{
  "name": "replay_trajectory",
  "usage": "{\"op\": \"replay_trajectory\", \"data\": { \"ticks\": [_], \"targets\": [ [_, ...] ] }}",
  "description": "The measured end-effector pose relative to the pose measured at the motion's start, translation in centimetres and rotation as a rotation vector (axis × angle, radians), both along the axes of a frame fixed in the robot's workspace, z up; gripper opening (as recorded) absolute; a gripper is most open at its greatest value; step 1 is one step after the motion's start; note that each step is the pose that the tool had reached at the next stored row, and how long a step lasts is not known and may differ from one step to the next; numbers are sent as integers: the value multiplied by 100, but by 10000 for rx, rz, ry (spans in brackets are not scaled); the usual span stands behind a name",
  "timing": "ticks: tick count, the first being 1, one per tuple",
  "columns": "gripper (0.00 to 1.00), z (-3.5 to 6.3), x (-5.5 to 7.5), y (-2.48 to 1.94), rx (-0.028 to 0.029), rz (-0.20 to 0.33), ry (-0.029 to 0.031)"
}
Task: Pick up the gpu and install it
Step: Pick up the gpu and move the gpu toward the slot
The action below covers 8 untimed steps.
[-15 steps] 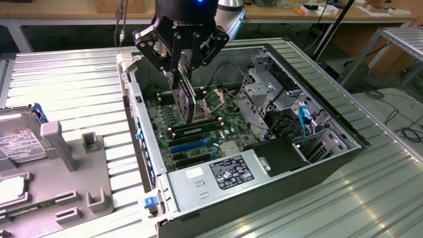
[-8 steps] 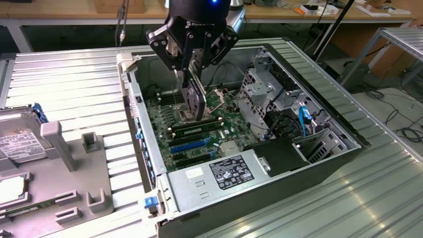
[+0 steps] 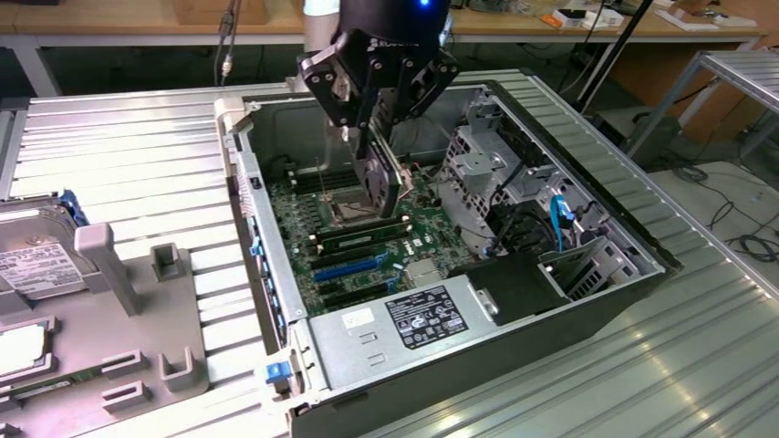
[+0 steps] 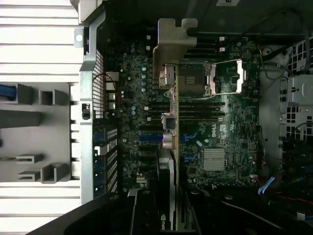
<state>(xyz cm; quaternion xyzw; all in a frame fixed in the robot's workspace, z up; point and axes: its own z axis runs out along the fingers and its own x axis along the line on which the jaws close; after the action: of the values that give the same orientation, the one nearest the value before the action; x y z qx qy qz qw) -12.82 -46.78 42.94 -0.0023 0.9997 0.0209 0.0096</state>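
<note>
The gpu (image 3: 383, 178) hangs on edge above the motherboard (image 3: 365, 246) inside the open computer case (image 3: 572, 301), over the CPU socket area. My gripper (image 3: 379, 128) is shut on its upper edge, fingers on either side. In the wrist view the gpu (image 4: 168, 122) appears edge-on, its silver end bracket (image 4: 173, 41) toward the top and its black cooler (image 4: 165, 176) close to the gripper (image 4: 166, 208). It floats above the board, not touching it.
Dark memory sticks (image 3: 359, 239) and blue slots (image 3: 353, 266) lie on the board. A labelled power supply (image 3: 420, 319) fills the case's near end and a drive cage (image 3: 487, 173) stands at the exterior view's right. A grey fixture (image 3: 122, 274) with a hard drive (image 3: 36, 265) stands at its left.
</note>
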Motion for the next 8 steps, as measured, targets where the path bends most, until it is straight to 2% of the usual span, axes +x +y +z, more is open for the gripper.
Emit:
{"op": "replay_trajectory", "data": {
  "ticks": [8],
  "targets": [
    [27,-4,187,5,0,0,0]
  ]
}}
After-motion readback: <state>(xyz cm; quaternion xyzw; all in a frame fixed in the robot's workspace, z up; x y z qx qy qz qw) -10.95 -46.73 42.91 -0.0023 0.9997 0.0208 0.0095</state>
